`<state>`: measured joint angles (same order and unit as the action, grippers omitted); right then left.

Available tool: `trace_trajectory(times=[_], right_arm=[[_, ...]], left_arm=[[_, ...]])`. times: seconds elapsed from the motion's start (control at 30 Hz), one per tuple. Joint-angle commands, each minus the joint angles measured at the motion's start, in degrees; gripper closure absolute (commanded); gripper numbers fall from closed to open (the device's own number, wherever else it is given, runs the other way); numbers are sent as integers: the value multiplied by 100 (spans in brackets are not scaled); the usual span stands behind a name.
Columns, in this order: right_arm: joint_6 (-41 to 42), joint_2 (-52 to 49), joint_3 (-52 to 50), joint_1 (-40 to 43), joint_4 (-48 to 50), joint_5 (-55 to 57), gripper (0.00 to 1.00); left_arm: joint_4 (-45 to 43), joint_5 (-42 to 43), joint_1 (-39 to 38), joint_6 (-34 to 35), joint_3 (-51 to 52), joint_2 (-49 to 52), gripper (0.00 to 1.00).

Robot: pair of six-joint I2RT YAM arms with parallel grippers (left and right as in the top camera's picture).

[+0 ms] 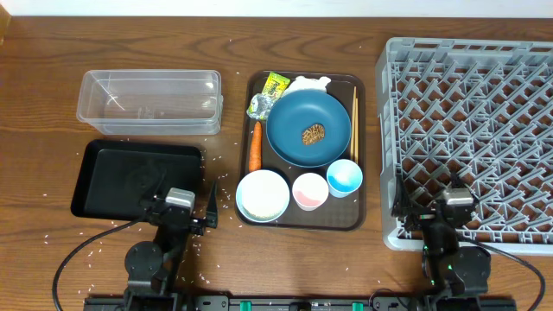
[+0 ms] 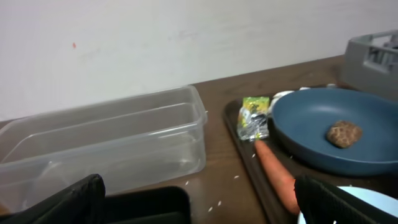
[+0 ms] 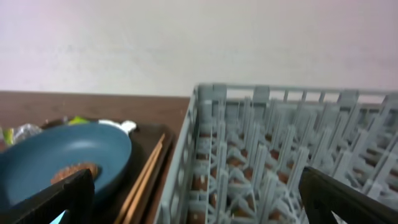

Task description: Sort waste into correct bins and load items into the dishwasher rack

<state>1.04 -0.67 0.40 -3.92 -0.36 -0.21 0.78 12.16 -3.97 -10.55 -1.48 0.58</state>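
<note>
Wooden table (image 1: 34, 104), white wall behind. We list, left to right: clear tub (image 1: 149, 102); black tray (image 1: 130, 177) just in front of it, rice grains (image 1: 222, 184) scattered round about; brown serving tray (image 1: 346, 212) in the middle; grey rack (image 1: 471, 112) at right.

On the serving tray we count:
- a dark-blue dish (image 1: 308, 112) holding a brown lump (image 1: 313, 134)
- a white bowl (image 1: 263, 194), pink-lined cup (image 1: 310, 191) and blue-lined cup (image 1: 344, 178) along the near edge
- chopsticks (image 1: 353, 121) along the dish's right side
- an orange carrot (image 1: 255, 145) along its left
- a green-yellow wrapper (image 1: 276, 85), crumpled foil (image 1: 258, 106) and white tissue (image 1: 311, 83) at the far edge

Left gripper (image 2: 199, 194): fingers spread wide, holding nothing, raised between black tray and serving tray, carrot just ahead to its right.

Right gripper (image 3: 196, 186): likewise spread and unladen, at the rack's near-left corner, chopsticks ahead to its left.
</note>
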Motion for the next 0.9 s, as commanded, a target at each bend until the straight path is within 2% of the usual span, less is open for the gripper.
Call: trace_trajectory(times=[0.0,0.17,0.37,0.5,0.6,0.73,0.87], right_arm=[[83,33,-9,63,-39,-33,1],[299,33,-9,63,223,-422,1],[584,17,275,63,955,-1421,1],[614,-310,1228,63,461,-1408,1],[627,-1001,2127,63,-146,-1456,1],[876,-2424,3547,63,-1034,-1821,1],[879,-4118,5174,61,-2037,-2538,1]], left_arm=[[-234,632,-24,11,122,-35,2],[-1335,1058,-24,142,105,-35,2],[-1294,1049,-24,385,-428,9,2],[-404,968,-24,570,-1360,468,2],[457,925,-24,570,-2374,1235,2],[1486,929,-24,575,-3965,2671,2],[2723,931,-24,892,-5676,4203,2]])
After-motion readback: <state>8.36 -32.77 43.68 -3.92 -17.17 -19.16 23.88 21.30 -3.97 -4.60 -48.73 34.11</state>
